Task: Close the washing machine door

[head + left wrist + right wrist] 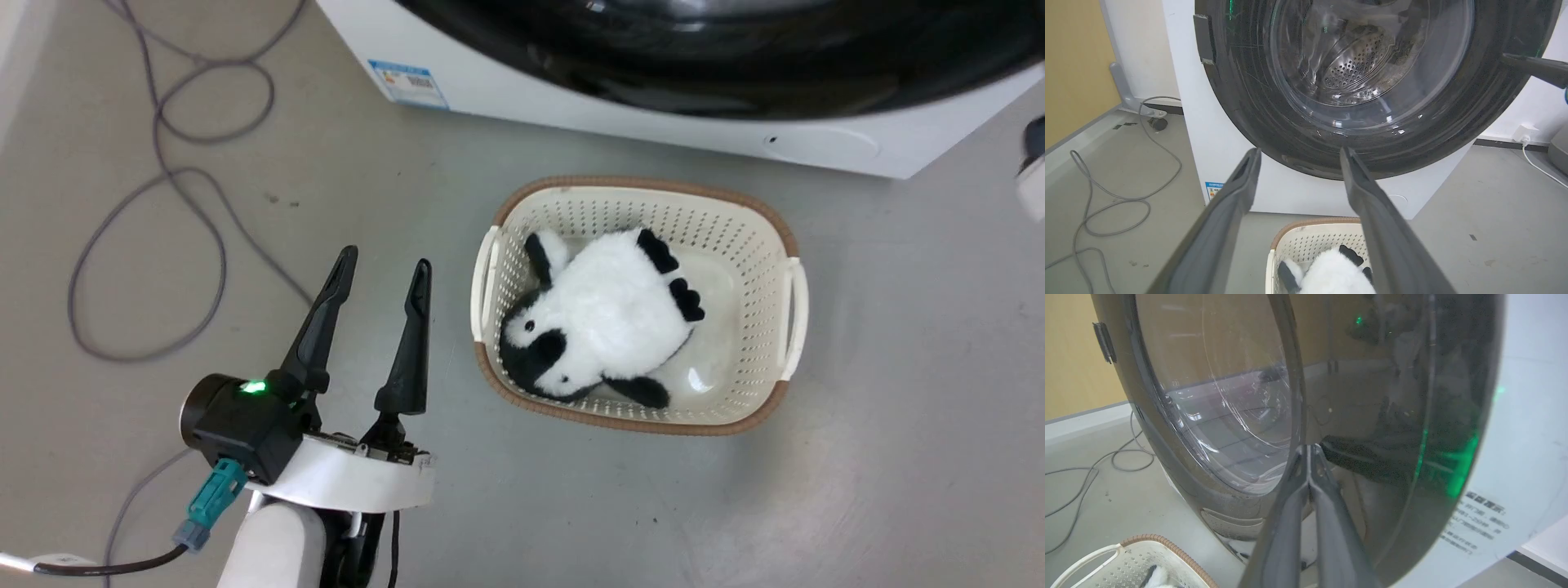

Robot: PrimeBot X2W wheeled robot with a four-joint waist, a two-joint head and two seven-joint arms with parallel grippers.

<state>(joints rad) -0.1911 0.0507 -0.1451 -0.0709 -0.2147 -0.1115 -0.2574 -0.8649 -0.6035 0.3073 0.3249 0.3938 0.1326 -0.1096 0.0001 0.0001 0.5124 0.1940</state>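
right wrist view told it best, the first said: the right fingers (1290,514) were pressed together, holding nothing, and their tips met their own reflection on the large round glossy black washing machine door with its clear glass window (1433,416).

where was that door, then? the second asked.

swung in against the front of the big white front-loading washing machine (1208,139), the first said. the left wrist view looked through the glass to the steel drum (1355,69) behind it, and i saw no gap at the rim. whether it had clicked fully shut, i couldn't tell.

and the other arm?

the left fingers (318,335) were spread wide and empty, low over the grey floor (898,449). they were well apart from the door and beside the cream perforated plastic basket with a brown rim (759,237), where a black-and-white plush toy (604,318) lay.

so which step was it?

the last push, i judged: the door was nearly or fully home, with the closed fingertips as the pusher.

what did the next move call for?

a firm, straight press into the door until it seated, the first said, without letting the tips skate on that slick face. then a clean pull back.
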